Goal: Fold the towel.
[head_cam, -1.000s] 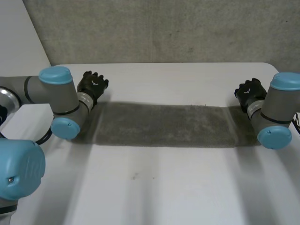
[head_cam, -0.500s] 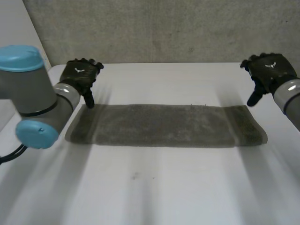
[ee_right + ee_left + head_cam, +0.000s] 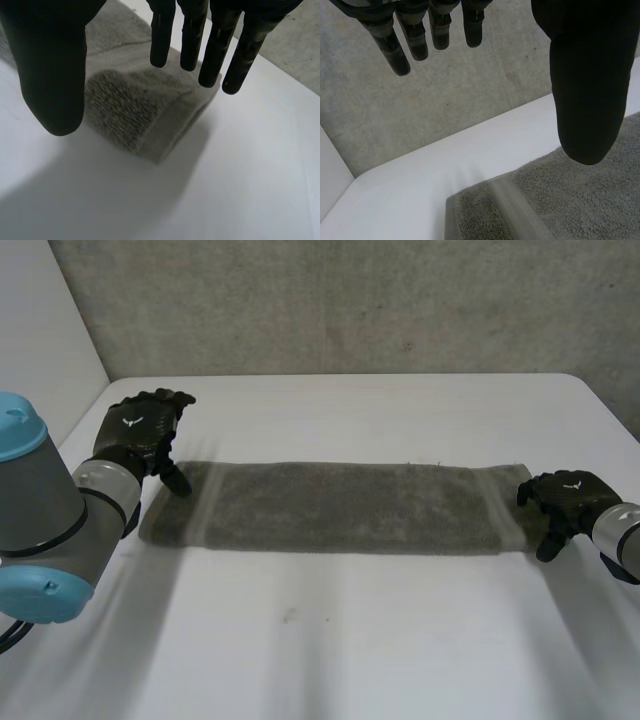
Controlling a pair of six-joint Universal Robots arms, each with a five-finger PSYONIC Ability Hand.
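Note:
A grey towel (image 3: 340, 505), folded into a long strip, lies flat across the middle of the white table (image 3: 350, 640). My left hand (image 3: 135, 430) hovers at the towel's far left corner, fingers straight and empty. In the left wrist view the thumb (image 3: 585, 75) hangs over the towel (image 3: 545, 205), whose corner lies below the fingertips. My right hand (image 3: 570, 495) is over the towel's right end, also open. In the right wrist view the towel's near right corner (image 3: 140, 110) sits between the thumb (image 3: 50, 65) and the fingers (image 3: 215, 45), apart from both.
A grey concrete wall (image 3: 350, 300) stands behind the table's far edge. My left arm's elbow (image 3: 40, 530) with its blue cap bulks at the near left. The table's right edge runs just beyond the right hand.
The right hand has come down from the far right corner to the towel's right end. The left hand has drifted left and nearer at the left end. The towel has not moved.

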